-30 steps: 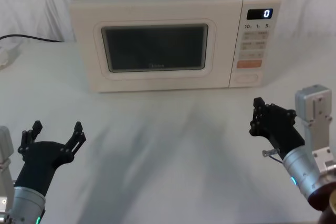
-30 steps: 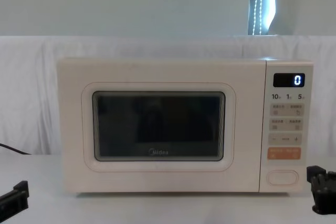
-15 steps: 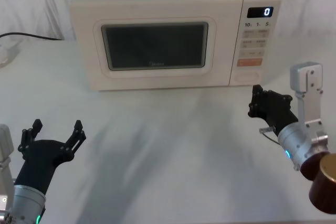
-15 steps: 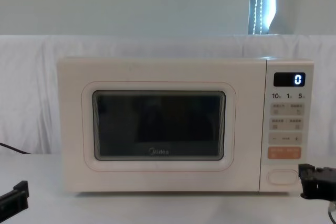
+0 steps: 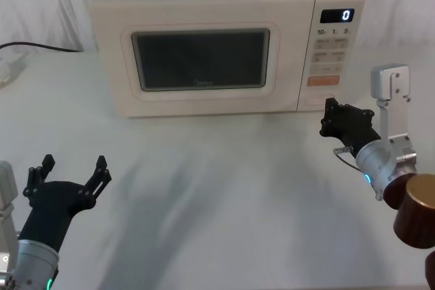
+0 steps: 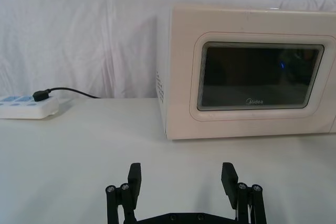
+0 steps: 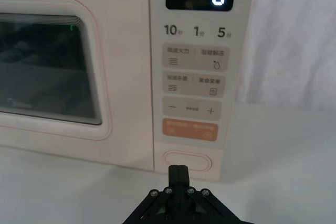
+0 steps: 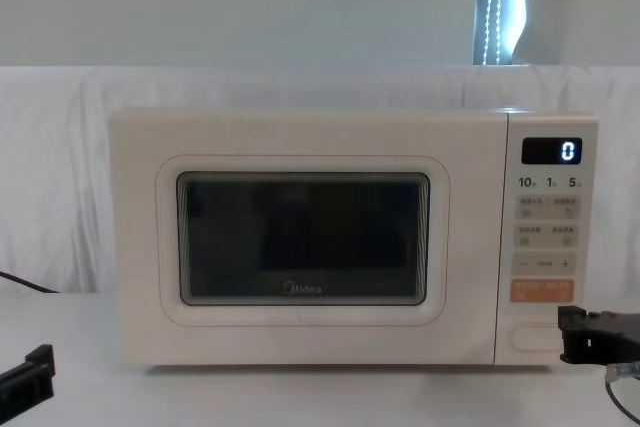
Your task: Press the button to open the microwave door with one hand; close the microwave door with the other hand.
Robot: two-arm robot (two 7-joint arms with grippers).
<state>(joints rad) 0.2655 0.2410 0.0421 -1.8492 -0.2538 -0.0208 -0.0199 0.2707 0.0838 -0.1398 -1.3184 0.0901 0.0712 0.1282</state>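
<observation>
The right hand (image 5: 331, 115) partly hides the button (image 7: 188, 161) from the head camera; whether they touch is unclear. Its fingers are clenched together, tips just before the button, low on the microwave (image 5: 204, 45) control panel. The microwave door (image 8: 300, 237) is shut. The left hand (image 5: 71, 176) hovers released near the worktop's (image 5: 217, 195) front left corner.

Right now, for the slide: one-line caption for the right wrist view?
Right gripper, fingers shut, poised just in front of the button on the microwave, door closed.
</observation>
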